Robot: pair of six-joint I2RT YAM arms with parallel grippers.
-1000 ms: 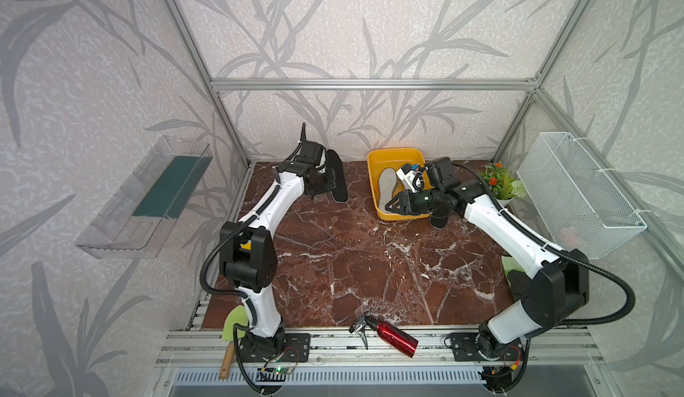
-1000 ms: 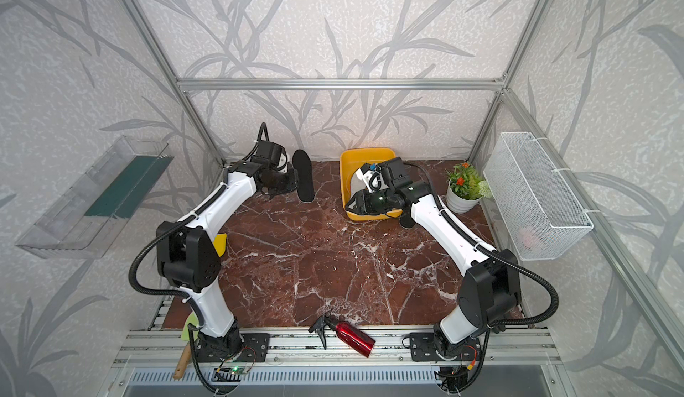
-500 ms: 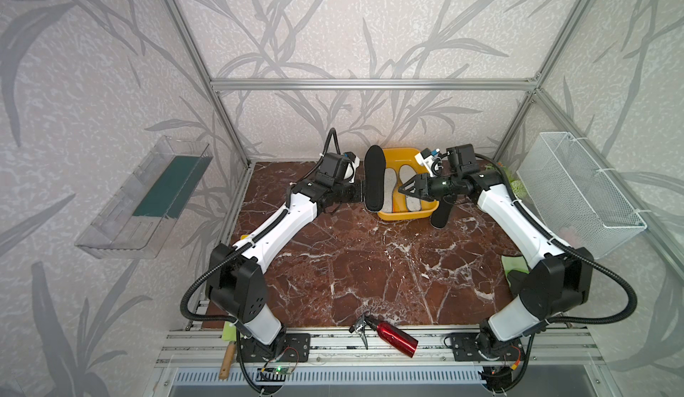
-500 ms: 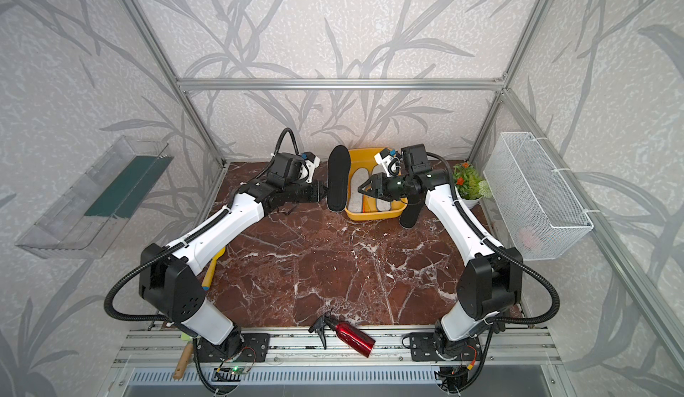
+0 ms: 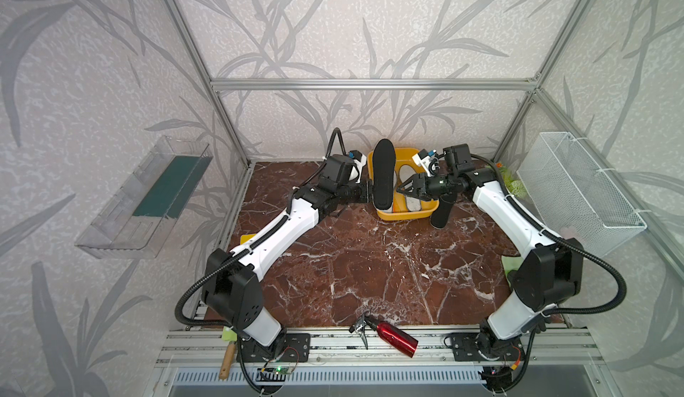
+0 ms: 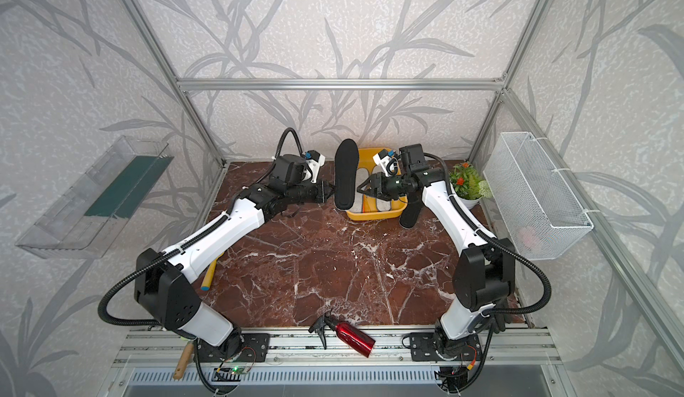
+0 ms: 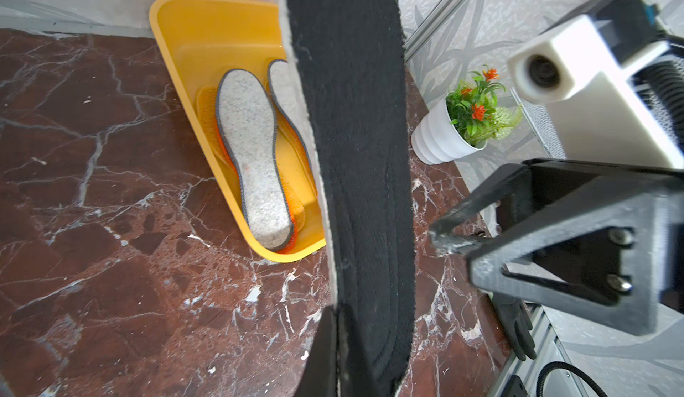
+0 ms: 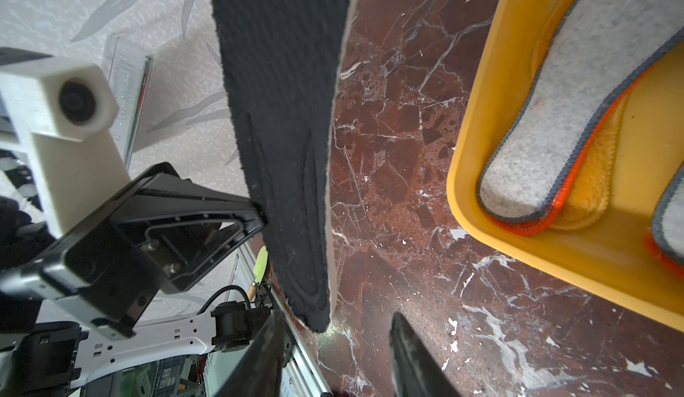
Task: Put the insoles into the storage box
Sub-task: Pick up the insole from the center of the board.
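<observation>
Hard to see: the tall black foot-shaped insole [image 5: 383, 177], upright in the air, screens the left side of the shallow yellow plastic storage box [image 5: 404, 216] and part of the grey felt insoles [image 7: 251, 154] inside (orange pads beneath show only edges). Left gripper [image 5: 369, 194] is clamped on its edge. Right gripper [image 5: 401, 190] has its jaws apart close beside it, with contact unclear

counts: black insoles 2 = upright black insole [image 5: 383, 177] + flat black insole [image 5: 441, 212]. grey felt insoles [image 7: 255, 154]: 2. orange insoles [image 8: 588, 177] under them: stacked, number unclear. storage box [image 5: 405, 217]: 1. potted plant [image 6: 467, 184]: 1. wire basket [image 5: 577, 191]: 1. clear tray [image 5: 144, 202]: 1. red spray bottle [image 5: 394, 336]: 1. robot arms [image 5: 281, 236]: 2.
</observation>
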